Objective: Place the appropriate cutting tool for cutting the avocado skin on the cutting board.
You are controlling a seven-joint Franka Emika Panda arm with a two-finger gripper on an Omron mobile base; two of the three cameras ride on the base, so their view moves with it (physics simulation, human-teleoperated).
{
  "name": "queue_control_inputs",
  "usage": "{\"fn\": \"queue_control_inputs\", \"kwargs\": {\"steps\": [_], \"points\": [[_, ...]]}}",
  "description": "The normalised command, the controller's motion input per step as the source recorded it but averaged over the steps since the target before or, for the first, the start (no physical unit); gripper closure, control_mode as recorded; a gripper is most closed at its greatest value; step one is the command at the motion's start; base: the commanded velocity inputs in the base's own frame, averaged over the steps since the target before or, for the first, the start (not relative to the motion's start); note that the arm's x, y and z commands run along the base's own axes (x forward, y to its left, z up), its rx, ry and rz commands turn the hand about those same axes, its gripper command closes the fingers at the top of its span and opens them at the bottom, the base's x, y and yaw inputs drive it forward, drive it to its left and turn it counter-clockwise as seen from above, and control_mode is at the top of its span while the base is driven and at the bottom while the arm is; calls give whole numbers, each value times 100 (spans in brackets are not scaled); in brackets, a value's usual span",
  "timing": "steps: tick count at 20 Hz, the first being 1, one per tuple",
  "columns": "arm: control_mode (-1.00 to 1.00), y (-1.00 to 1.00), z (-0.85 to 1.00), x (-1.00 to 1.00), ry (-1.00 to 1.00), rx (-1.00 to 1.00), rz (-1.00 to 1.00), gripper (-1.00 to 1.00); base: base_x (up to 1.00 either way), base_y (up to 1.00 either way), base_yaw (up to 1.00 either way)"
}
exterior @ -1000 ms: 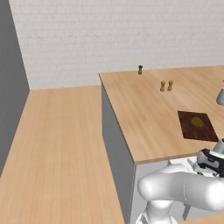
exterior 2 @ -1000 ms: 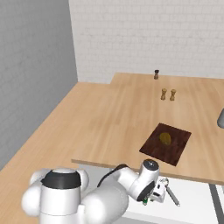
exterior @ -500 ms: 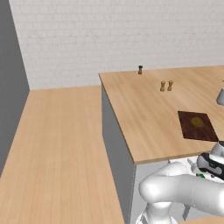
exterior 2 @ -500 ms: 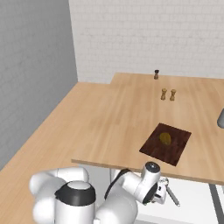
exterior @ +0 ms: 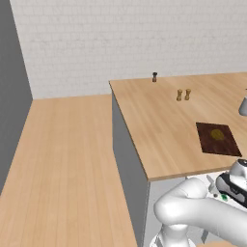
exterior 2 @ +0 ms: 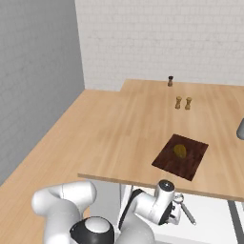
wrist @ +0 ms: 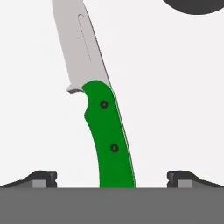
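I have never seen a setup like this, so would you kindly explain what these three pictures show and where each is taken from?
It is a rendered kitchen with a white robot arm on a driving base. Two cameras on the base look forward over it, from left and right. On the light wood counter lies a dark reddish-brown cutting board carrying a small olive-yellow avocado. The third camera sits on the hand: the two-finger gripper hangs open, one fingertip on each side of a green-handled knife with a pale blade on a white surface, not gripping it.
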Motion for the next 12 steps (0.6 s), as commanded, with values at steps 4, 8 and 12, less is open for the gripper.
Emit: {"fn": "queue_control_inputs", "kwargs": {"steps": [4,8,12], "points": [[-100,0,-38,1,0,0,0,-100,0,0,0],[-100,0,-35,1,0,0,0,-100,0,0,0],[-100,0,-79,-32,0,-1,0,100,0,0,0]]}}
